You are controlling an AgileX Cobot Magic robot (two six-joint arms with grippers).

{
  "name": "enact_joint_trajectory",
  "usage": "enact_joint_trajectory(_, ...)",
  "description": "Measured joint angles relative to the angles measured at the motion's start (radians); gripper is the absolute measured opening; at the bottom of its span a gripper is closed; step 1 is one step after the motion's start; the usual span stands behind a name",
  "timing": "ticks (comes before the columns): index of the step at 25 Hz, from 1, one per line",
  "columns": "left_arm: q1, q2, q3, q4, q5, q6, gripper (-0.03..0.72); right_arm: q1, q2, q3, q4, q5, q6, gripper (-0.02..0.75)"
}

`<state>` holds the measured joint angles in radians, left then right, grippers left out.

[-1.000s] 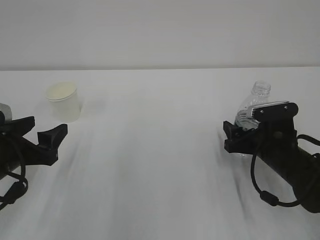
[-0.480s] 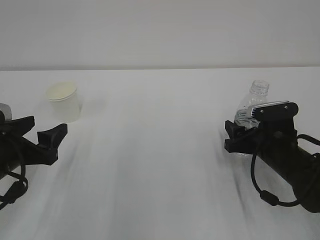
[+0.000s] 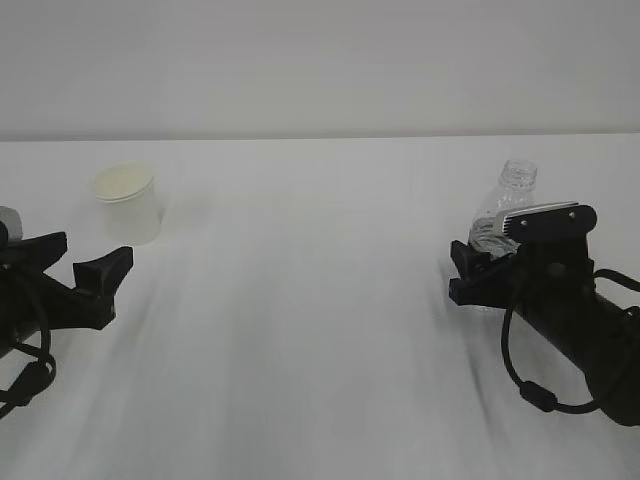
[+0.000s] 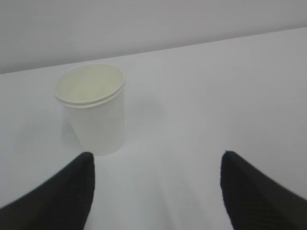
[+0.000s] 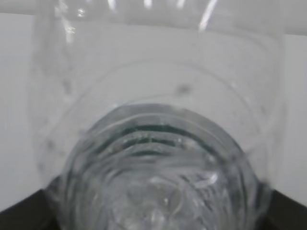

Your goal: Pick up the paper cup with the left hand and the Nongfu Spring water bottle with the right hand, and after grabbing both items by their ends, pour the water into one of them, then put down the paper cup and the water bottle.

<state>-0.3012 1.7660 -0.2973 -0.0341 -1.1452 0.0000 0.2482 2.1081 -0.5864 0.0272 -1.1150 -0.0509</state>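
**Bottle gripped, cup untouched**

Right hand point(image 3: 478, 268) closed around upright water bottle point(image 3: 503, 205) at table's right. Left hand point(image 3: 72, 268) spread wide, empty, just short of upright paper cup point(image 3: 128, 203) at far left of white table point(image 3: 320, 330).

From my station I see a plain white worktop point(image 3: 320, 330) filling most of the exterior view, matte and smooth, with faint grey streaks of soft shadow running diagonally across it toward the near edge. Behind it stands a bare pale grey wall point(image 3: 320, 60), unmarked, meeting the worktop's far edge in a straight horizontal line with a slightly darker seam. The light is even and diffuse, casting only weak, blurred shadows. On my left wrist feed the same white surface and grey wall appear, their junction sloping slightly upward to the right.
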Motion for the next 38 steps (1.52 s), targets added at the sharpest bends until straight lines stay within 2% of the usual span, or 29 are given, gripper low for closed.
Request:
enact_joint_trajectory(16, 0.0, 0.0, 0.0, -0.048, 0.0, 0.0, 0.587, 0.002, -0.067, 0.002, -0.005, 0.033, 0.0, 0.498)
enact_joint_trajectory(30, 0.0, 0.13, -0.004, -0.072, 0.0, 0.0, 0.587, 0.003, -0.179, 0.005, -0.046, 0.11, -0.007, 0.498)
enact_joint_trajectory(38, 0.0, 0.152, -0.111, -0.098, 0.0, 0.0, 0.587, 0.003, -0.245, 0.008, -0.055, 0.121, -0.017, 0.497)
